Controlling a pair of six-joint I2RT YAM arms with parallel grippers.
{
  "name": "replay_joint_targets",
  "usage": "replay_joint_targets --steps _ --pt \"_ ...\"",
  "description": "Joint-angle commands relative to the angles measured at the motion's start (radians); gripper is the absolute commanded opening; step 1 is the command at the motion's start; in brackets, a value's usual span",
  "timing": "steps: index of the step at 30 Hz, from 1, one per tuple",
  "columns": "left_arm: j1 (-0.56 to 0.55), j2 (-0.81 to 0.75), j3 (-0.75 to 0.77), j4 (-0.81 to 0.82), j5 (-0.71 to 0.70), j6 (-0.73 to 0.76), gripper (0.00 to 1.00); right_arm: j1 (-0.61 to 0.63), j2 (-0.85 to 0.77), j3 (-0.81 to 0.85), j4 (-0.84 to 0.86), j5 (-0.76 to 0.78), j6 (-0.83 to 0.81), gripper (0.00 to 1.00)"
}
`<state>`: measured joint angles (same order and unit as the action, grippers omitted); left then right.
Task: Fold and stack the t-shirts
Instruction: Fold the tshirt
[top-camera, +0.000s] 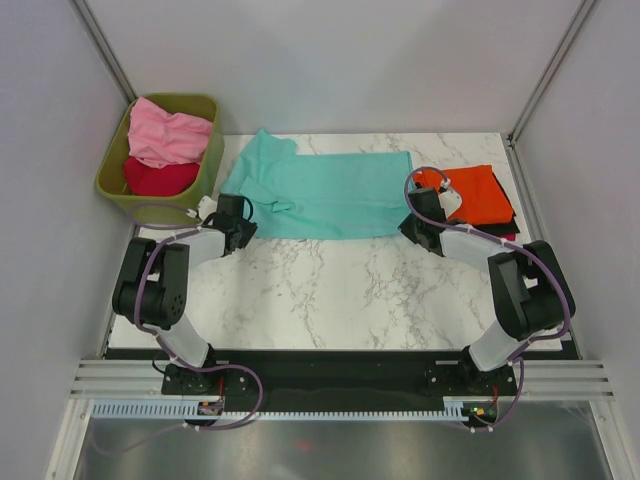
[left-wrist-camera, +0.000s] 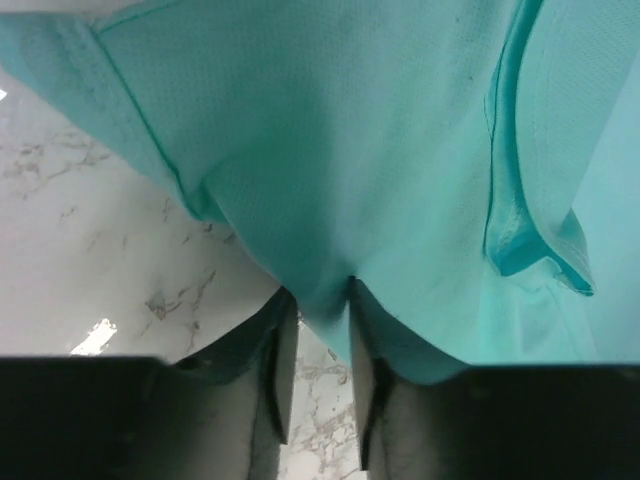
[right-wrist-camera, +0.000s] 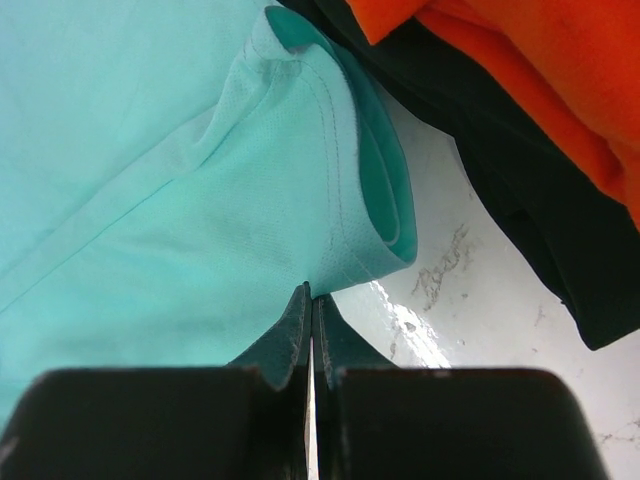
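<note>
A teal t-shirt (top-camera: 320, 190) lies spread across the back middle of the marble table. My left gripper (top-camera: 243, 228) is at its near left edge. In the left wrist view (left-wrist-camera: 320, 295) the jaws are nearly closed, with the edge of the teal cloth (left-wrist-camera: 330, 150) between the tips, not yet pinched. My right gripper (top-camera: 412, 225) is at the shirt's near right corner. In the right wrist view (right-wrist-camera: 308, 292) it is shut on the teal hem (right-wrist-camera: 200, 200). An orange t-shirt (top-camera: 478, 193) lies folded on a black one (right-wrist-camera: 520, 200) at the right.
An olive-green bin (top-camera: 112, 170) stands at the back left and holds a pink t-shirt (top-camera: 168, 135) and a crimson red one (top-camera: 160, 178). Grey walls close in the table on three sides. Bare marble (top-camera: 330, 290) lies between the arms.
</note>
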<state>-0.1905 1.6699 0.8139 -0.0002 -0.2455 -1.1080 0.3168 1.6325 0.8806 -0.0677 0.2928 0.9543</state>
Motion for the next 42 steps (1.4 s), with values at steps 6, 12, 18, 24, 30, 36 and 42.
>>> replay_joint_targets --steps 6,12,18,24,30,36,42 --pt "0.039 0.039 0.024 0.006 -0.011 -0.027 0.02 -0.001 -0.074 -0.026 0.003 0.019 -0.008 0.00" --pt "0.014 -0.039 0.053 -0.116 -0.029 -0.011 0.02 -0.004 -0.031 0.023 -0.042 -0.009 -0.017 0.00" --pt "-0.113 -0.275 0.117 -0.270 -0.254 0.043 0.02 -0.008 -0.146 0.060 -0.083 0.014 -0.068 0.00" --pt "-0.211 -0.476 0.044 -0.284 -0.442 0.080 0.02 -0.013 -0.278 0.023 -0.083 0.046 -0.086 0.00" --pt "-0.175 -0.489 -0.053 -0.423 -0.442 -0.031 0.04 -0.035 -0.293 -0.067 -0.099 0.036 -0.049 0.00" --pt "-0.150 -0.659 -0.229 -0.495 -0.361 -0.088 0.02 -0.041 -0.437 -0.222 -0.107 0.009 -0.052 0.00" --pt "-0.148 -0.956 -0.453 -0.497 -0.243 -0.116 0.09 -0.039 -0.603 -0.341 -0.153 0.000 -0.065 0.00"
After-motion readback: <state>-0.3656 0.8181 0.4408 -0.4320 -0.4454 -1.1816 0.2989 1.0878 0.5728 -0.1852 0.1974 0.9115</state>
